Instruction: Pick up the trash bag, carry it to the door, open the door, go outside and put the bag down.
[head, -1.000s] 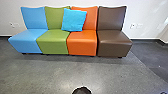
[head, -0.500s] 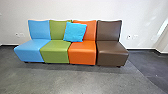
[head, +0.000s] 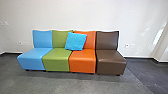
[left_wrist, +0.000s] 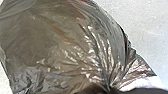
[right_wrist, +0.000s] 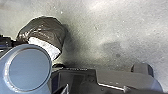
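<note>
Landmark: robot base (right_wrist: 125, 78) | Trash bag (left_wrist: 57, 50): beside the base | Left gripper (left_wrist: 108, 88): clamped on gathered plastic; right gripper: state cannot be told | Hazards: thin film could tear at the pinch under load; turning could swing the bag against the base, or toward the brown seat (head: 111, 63) ahead of it.

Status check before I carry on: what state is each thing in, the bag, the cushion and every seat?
Trash bag: bulging, creases converging at one spot; tied or not, I cannot tell.
Blue seat: upright, at the row's left end.
Green seat: upright, beside the blue seat.
Orange seat: upright, beside the green seat.
Brown seat: upright, at the row's right end.
Cushion: leaning across the green and orange backrests.
</note>
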